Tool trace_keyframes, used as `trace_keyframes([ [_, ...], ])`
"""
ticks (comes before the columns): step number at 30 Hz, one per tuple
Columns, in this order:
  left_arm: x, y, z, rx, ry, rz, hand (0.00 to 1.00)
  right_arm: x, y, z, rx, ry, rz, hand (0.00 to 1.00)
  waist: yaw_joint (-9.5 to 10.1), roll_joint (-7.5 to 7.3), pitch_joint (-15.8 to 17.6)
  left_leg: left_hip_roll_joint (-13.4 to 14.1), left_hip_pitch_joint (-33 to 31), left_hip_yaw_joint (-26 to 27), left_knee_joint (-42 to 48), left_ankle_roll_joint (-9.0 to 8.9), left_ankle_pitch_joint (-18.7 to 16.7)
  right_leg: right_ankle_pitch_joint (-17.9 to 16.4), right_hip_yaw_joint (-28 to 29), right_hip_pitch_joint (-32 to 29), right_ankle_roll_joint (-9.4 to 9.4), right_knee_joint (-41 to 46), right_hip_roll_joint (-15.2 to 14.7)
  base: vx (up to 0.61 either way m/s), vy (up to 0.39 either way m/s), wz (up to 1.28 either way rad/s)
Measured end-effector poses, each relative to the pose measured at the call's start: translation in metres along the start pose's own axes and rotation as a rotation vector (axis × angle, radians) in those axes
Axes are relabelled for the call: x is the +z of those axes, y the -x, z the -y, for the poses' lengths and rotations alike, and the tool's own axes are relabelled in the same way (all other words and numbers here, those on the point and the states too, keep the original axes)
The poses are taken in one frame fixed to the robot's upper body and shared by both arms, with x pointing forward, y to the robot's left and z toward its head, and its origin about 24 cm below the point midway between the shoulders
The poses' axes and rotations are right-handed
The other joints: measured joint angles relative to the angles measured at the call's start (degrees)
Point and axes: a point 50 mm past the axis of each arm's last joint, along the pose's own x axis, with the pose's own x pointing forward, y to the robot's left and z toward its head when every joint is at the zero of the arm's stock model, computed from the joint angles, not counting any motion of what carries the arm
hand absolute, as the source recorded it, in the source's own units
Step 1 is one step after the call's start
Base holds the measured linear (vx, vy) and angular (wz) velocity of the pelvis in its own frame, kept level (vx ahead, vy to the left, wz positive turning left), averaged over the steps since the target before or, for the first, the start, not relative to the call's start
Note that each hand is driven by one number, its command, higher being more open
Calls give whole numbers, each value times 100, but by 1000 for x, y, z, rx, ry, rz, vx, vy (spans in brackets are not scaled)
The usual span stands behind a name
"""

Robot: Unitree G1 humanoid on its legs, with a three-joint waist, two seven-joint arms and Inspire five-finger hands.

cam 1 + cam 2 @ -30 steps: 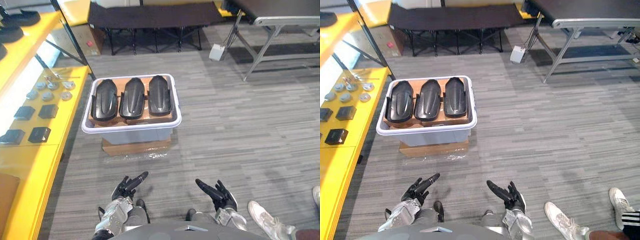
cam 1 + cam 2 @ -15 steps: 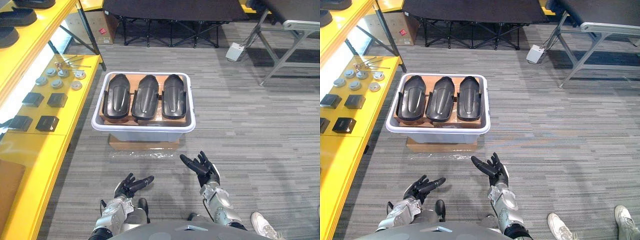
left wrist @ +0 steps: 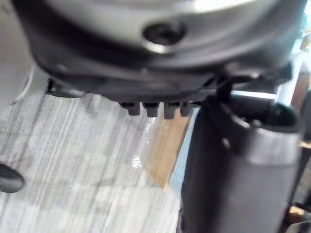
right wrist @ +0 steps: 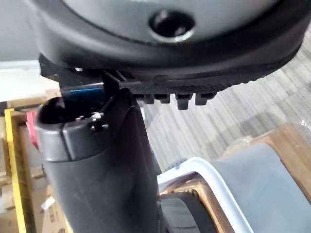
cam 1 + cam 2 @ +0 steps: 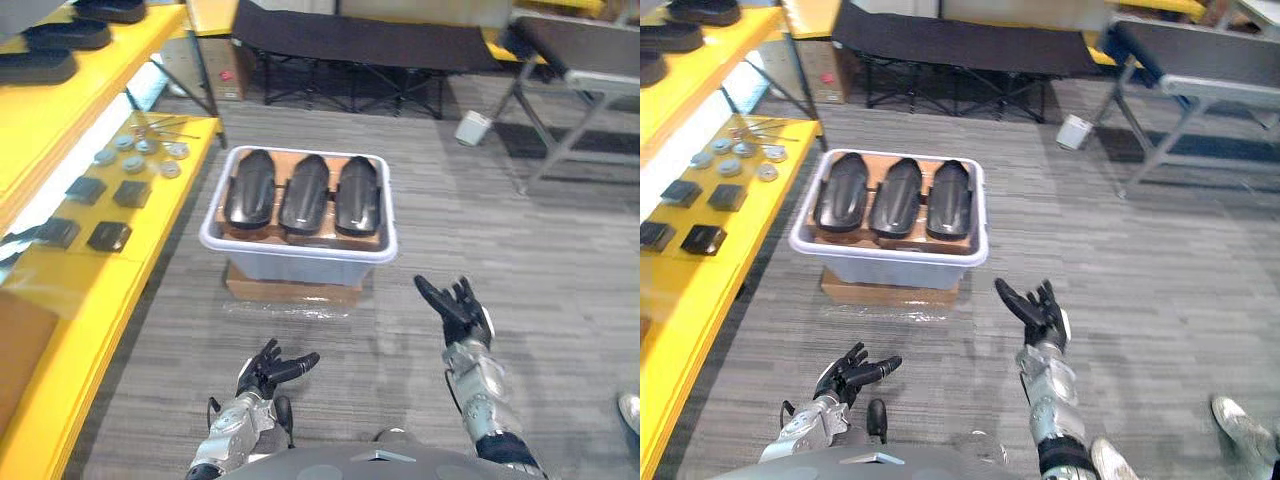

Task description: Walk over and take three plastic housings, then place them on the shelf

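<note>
The long yellow metal shelf (image 5: 100,290) stands just left of the pale grey plastic bin (image 5: 297,250), which is propped on a flat brown cardboard box (image 5: 290,288). Three black moulded plastic housings (image 5: 303,192) are laid side by side inside the bin, none yet taken. Both hands are held short of the bin's near side. The right hand (image 5: 462,310) is raised with fingers spread and empty. The left hand (image 5: 262,372) is lower, fingers loosely extended, with nothing held as far as can be made out. If the bin's rim were pushed hard, the bin could be slid off the box. The smooth, closely packed housings could be dropped if gripped by one end only.
</note>
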Motion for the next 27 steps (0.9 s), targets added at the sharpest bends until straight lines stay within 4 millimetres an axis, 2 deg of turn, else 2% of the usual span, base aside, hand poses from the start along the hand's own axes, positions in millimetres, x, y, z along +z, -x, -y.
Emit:
trace_keyframes([
  [1,-3,1,-2,10,-14,-6,100,-12,9,6,-24,-9,-34,100,-7,157,-53,99,75,-143,59,72,-43,488,526,-464,-556,949,-3,41,155,38],
  [2,-3,1,-2,9,-17,-6,100,-17,12,7,-30,-12,-48,100,-7,216,-17,152,154,-213,66,115,-38,698,696,-565,-581,1203,33,46,176,49],
  [3,-3,2,-5,17,-19,-8,100,-27,18,6,-27,-6,-78,100,-32,284,34,214,213,-280,94,145,-79,650,936,-634,-544,1308,136,110,202,46],
  [4,-3,4,-14,46,-5,-5,100,-39,25,0,-15,-19,-113,100,-41,236,22,242,280,-381,112,194,-147,493,1294,-632,-392,1093,309,75,162,44],
  [5,-4,5,-17,60,9,-4,100,-42,26,-2,-12,-29,-119,100,-43,224,14,242,296,-431,106,203,-159,489,1375,-622,-386,936,387,83,154,36],
  [8,-6,9,-29,114,95,-4,100,-41,24,-6,-13,-39,-114,100,-12,249,12,210,353,-589,23,198,-160,559,1614,-605,-276,259,699,114,112,32],
  [10,-9,12,-36,142,98,-15,100,-36,20,-8,-18,-40,-98,100,42,260,13,180,355,-622,26,243,-118,572,1585,-561,-254,6,800,120,71,20],
  [11,-10,13,-39,154,102,-22,100,-32,17,-9,-21,-38,-85,100,116,261,7,162,357,-625,33,233,-125,584,1531,-475,-235,-239,863,114,37,9],
  [14,-21,19,-43,190,104,-54,100,-15,2,-17,-27,-19,-33,100,147,252,3,68,332,-647,24,213,-137,646,1350,-176,-159,-1030,967,93,-11,6],
  [18,-16,17,-41,182,97,-39,100,7,-12,-19,-60,-3,19,100,197,237,4,-39,-5,-582,60,166,-126,798,1166,-135,-107,-1726,1110,6,-100,-7],
  [19,-15,16,-41,180,94,-35,100,10,-13,-18,-80,-11,29,100,194,223,21,-67,-63,-579,61,140,-113,920,1110,-150,-148,-1763,1115,-27,-150,-10],
  [20,-11,13,-39,171,92,-27,100,15,-15,-13,-128,-19,46,100,223,244,66,-89,-208,-521,57,98,-96,845,1057,-221,-260,-1908,1105,-39,-137,-13],
  [21,-8,10,-35,151,85,-18,100,25,-18,-9,-169,-23,75,100,222,307,191,-49,-306,-448,37,10,-116,838,1061,-306,-277,-1979,1125,-49,-127,-16],
  [22,-6,9,-32,139,76,-15,100,29,-19,-5,-195,-25,86,100,213,345,271,2,-340,-364,32,7,-118,846,1059,-351,-288,-1972,1139,-56,-100,-6],
  [23,-6,8,-30,115,38,-19,100,35,-20,3,-252,-35,107,100,129,445,384,103,-359,-70,16,-55,-109,848,1038,-388,-292,-1960,1153,-46,-76,3],
  [25,-8,9,-28,104,24,-30,100,43,-19,16,-324,-45,132,100,-1,524,459,135,-354,119,-117,-109,-43,848,1096,-479,-292,-1945,1160,-36,-54,-11],
  [27,-6,8,-29,104,19,-25,100,51,-19,21,-350,-38,156,100,-71,523,545,132,-364,252,-214,-65,10,866,1234,-618,-297,-1909,1169,-25,-4,-39],
])
